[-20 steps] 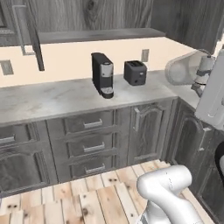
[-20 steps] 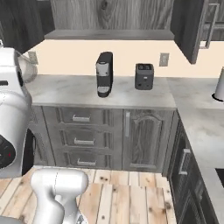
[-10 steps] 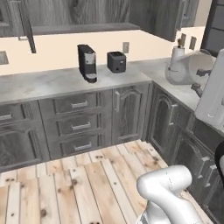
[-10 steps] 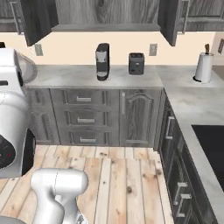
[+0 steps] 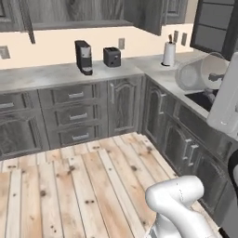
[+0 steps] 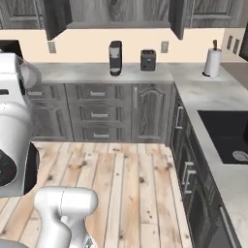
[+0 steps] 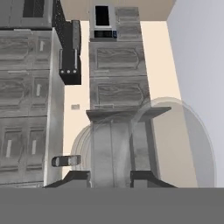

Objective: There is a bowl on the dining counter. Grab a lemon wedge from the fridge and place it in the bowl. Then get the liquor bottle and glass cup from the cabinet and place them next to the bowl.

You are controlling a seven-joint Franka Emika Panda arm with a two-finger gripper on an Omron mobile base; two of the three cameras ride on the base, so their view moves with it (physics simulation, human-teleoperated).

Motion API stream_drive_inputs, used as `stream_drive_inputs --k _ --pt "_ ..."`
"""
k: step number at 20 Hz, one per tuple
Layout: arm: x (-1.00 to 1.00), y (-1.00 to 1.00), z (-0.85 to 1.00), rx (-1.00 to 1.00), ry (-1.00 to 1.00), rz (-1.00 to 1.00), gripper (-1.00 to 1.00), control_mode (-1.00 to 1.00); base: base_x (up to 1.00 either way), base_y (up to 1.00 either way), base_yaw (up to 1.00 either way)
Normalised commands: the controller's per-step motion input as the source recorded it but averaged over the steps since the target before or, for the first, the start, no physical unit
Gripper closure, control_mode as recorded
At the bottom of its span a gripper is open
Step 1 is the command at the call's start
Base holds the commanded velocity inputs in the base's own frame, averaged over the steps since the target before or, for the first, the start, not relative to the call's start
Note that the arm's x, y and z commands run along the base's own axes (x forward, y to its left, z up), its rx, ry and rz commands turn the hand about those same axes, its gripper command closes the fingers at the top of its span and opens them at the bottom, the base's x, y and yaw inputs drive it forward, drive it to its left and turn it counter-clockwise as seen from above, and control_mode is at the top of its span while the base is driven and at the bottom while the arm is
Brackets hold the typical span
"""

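My tool (image 7: 111, 177) is partly closed on the glass cup (image 7: 192, 144). In the hand view the two dark fingertips (image 7: 72, 177) stand at either side of the cup's clear wall, and its round rim arcs out past them. The view is rolled, so the kitchen units behind the glass run sideways.

In the left base view the cup (image 5: 197, 74) is carried high at the end of the arm, on the right of the picture. It is tipped on its side, and it hangs over the right-hand run of tabletop (image 5: 160, 79) near a dark recess (image 5: 200, 98) set in that top. I cannot tell whether that recess is a sink or a hob.

Beyond the cup, a paper towel roll (image 5: 168, 53) stands upright near the corner of the tabletop. Further along the back wall are a toaster (image 5: 112, 56) and, just beside it, a dark coffee machine (image 5: 83, 56). They stand apart from each other.

The cabinet (image 6: 121, 12) hangs on the wall above those two, with a door (image 6: 55, 19) swung open at each side. Below the tabletop runs a bank of grey drawers (image 5: 76, 116). A pale plank floor (image 5: 83, 186) lies between them and the base.
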Motion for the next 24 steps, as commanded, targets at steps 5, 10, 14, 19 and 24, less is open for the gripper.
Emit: stream_drive_inputs --k 5,10,14,19,24 --pt "0.0 0.0 0.0 0.0 0.0 0.0 1.0 1.0 -1.0 0.0 0.02" --pt "0.0 0.0 0.0 0.0 0.0 0.0 1.0 1.0 -1.0 0.04 0.1" --pt "0.0 0.0 0.0 0.0 0.0 0.0 1.0 1.0 -1.0 0.04 0.18" --pt "0.0 0.0 0.0 0.0 0.0 0.0 1.0 1.0 -1.0 0.01 0.21" --pt "0.0 0.0 0.0 0.0 0.0 0.0 1.0 1.0 -1.0 0.03 0.2"
